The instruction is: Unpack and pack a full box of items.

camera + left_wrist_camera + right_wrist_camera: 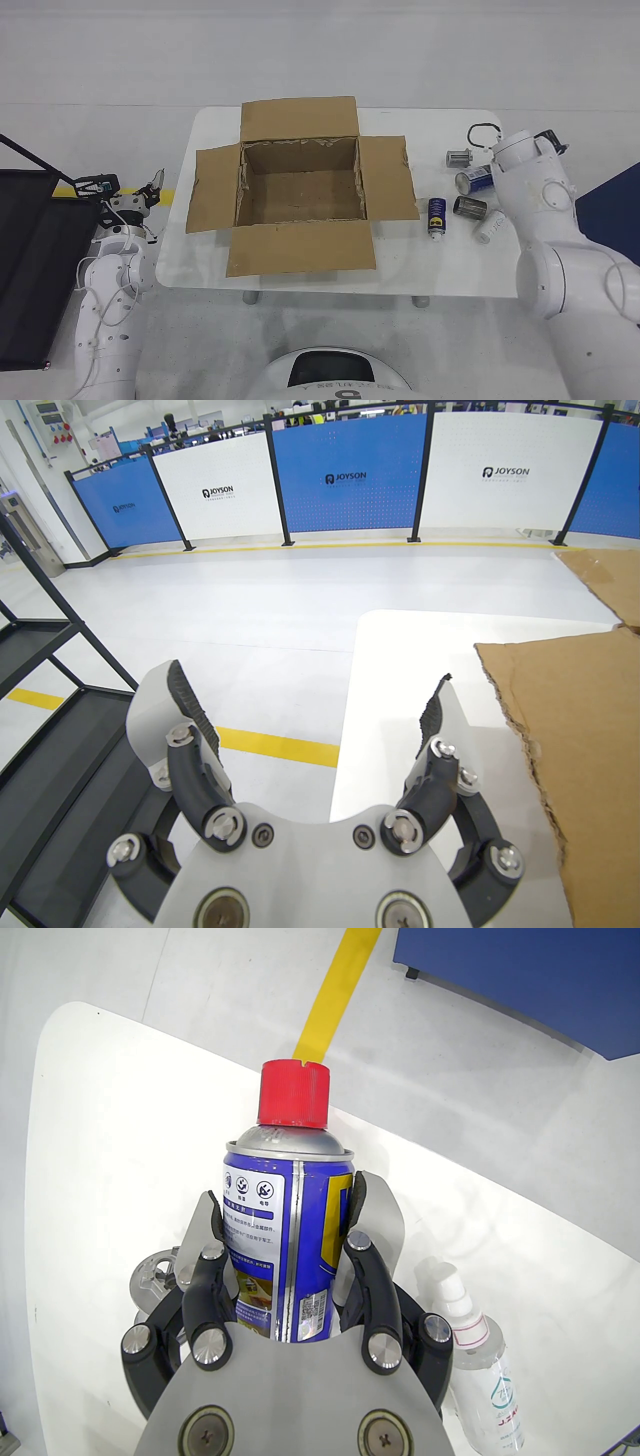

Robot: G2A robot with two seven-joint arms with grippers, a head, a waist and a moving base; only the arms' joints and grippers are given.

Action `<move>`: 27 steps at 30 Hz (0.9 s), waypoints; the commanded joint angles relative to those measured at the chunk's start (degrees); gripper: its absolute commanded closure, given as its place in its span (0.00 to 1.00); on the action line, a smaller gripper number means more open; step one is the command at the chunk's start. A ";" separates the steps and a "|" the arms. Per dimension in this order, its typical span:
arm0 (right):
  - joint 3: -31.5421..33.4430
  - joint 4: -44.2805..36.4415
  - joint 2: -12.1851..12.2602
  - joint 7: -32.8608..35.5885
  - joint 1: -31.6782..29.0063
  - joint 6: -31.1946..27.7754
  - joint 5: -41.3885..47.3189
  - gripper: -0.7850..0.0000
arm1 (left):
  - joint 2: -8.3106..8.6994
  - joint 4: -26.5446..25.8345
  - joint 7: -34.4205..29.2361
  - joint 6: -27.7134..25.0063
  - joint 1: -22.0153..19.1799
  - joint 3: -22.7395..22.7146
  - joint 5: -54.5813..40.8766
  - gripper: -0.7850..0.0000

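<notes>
An open cardboard box (300, 262) sits mid-table with its flaps spread, and its inside looks bare. To its right, my right gripper (287, 1200) is shut on a blue spray can (295, 1228) with a red cap; this can (474, 180) lies partly under that arm in the top view. My left gripper (310, 680) is open with nothing between its fingers, at the table's left edge (130, 185), short of the box's left flap (575, 750).
Loose items lie to the right of the box: a second small blue can (437, 215), metal cylinders (458, 158), a white spray bottle (485, 1358), a metal part (150, 1278) and a black cable loop (483, 130). A black rack (30, 260) stands left of the table.
</notes>
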 commanded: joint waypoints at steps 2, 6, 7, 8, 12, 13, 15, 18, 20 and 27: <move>-0.25 -0.17 0.13 0.55 -0.20 -0.02 -0.44 1.00 | 0.00 0.00 0.00 0.00 0.00 0.00 0.00 0.00; -0.31 -0.70 0.11 0.74 -0.39 -0.07 -0.14 0.98 | 0.00 0.00 0.00 0.00 0.00 0.00 0.00 0.00; -0.06 -0.92 0.17 0.67 -0.48 -0.31 0.34 1.00 | 0.00 0.00 0.00 0.00 0.00 0.00 0.00 0.00; 0.06 -1.09 0.28 0.52 -0.59 -0.41 0.45 1.00 | 0.00 0.00 0.00 0.00 0.00 0.00 0.00 0.00; 0.19 -1.83 0.69 0.89 -1.01 -0.54 0.22 1.00 | 0.00 0.00 0.00 0.00 0.00 0.00 0.00 0.00; 0.30 -2.14 0.82 1.03 -1.13 -0.73 0.27 1.00 | 0.00 0.00 0.00 0.00 0.00 0.00 0.00 0.00; 0.59 -2.77 1.12 1.46 -1.52 -1.29 0.46 1.00 | 0.00 0.00 0.00 0.00 0.00 0.00 0.00 0.00; 1.27 -4.08 1.59 1.47 -2.33 -1.80 1.01 1.00 | 0.00 0.00 0.00 0.00 0.00 0.00 0.00 0.00; 1.63 -5.23 1.88 1.60 -3.02 -2.11 1.25 1.00 | 0.00 0.00 0.00 0.00 0.00 0.00 0.00 0.00; 3.03 -11.47 2.89 2.68 -6.79 -3.47 2.06 1.00 | 0.00 0.00 0.00 0.00 0.00 0.00 0.00 0.00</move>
